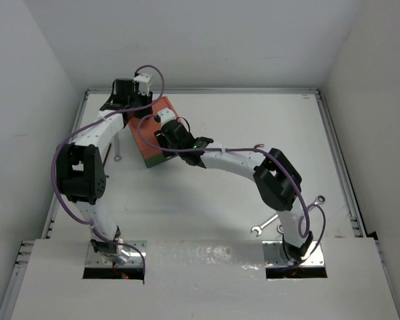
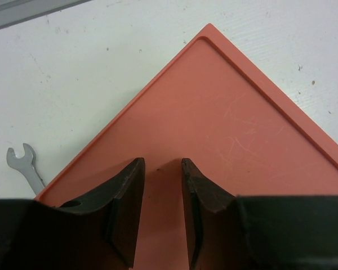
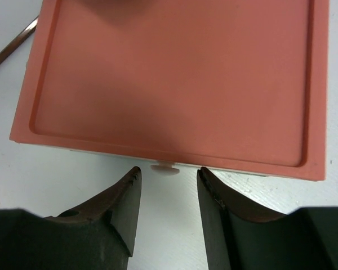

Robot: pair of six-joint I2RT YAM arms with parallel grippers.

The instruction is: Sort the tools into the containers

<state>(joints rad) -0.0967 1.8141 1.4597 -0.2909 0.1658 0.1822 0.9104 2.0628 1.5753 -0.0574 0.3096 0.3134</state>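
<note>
R gripper (image 3: 169,175) jaws apart, medium-wide, reddish-brown knob (image 3: 165,167) just at the tips, not gripped. L gripper (image 2: 162,166) also apart, over the lid of the box (image 3: 174,73); contact unclear. Box far-left, knob face points near-right. Risk: the small knob slips out, or the box skids if unpinned. Wrench (image 1: 265,225) by R base, axis near-left to far-right.

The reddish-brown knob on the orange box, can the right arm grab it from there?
Probably yes. The reddish-brown knob sits right at the tips of the open right gripper, lined up with the gap between its fingers, and nothing lies between them. A small push forward should do it.
</note>
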